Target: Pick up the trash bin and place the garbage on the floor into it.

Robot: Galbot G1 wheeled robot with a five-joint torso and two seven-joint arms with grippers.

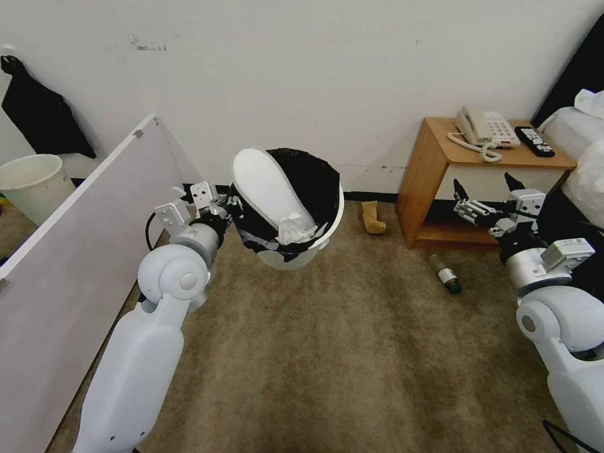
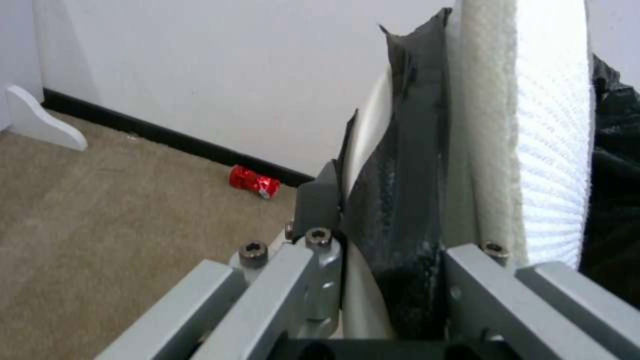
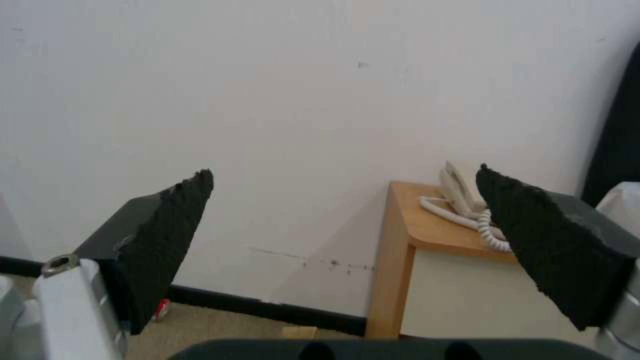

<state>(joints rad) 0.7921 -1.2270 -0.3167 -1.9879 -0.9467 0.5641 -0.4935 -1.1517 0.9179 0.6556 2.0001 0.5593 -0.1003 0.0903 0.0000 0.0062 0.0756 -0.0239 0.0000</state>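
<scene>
My left gripper [image 1: 229, 207] is shut on the rim of the trash bin [image 1: 297, 257], a white bin with a black bag, and holds it above the floor [image 1: 352, 352]. A white slipper [image 1: 267, 182] and a crumpled tissue [image 1: 292, 229] stick out of it. The left wrist view shows the left gripper [image 2: 393, 225] clamping the bag-covered rim [image 2: 400, 165] beside the slipper [image 2: 533, 125]. Garbage lies on the carpet: tan crumpled paper [image 1: 372, 218], a bottle [image 1: 445, 274] and a crushed red can [image 2: 254, 181]. My right gripper [image 1: 483, 189] [image 3: 343, 175] hangs open and holds nothing, in front of the nightstand.
A wooden nightstand [image 1: 434, 163] with a phone [image 1: 484, 129] and a remote [image 1: 535, 141] stands at the right wall, with a bed [image 1: 585, 145] beyond it. A white board [image 1: 82, 239] leans at my left, and a pale unlined bucket [image 1: 31, 179] stands behind it.
</scene>
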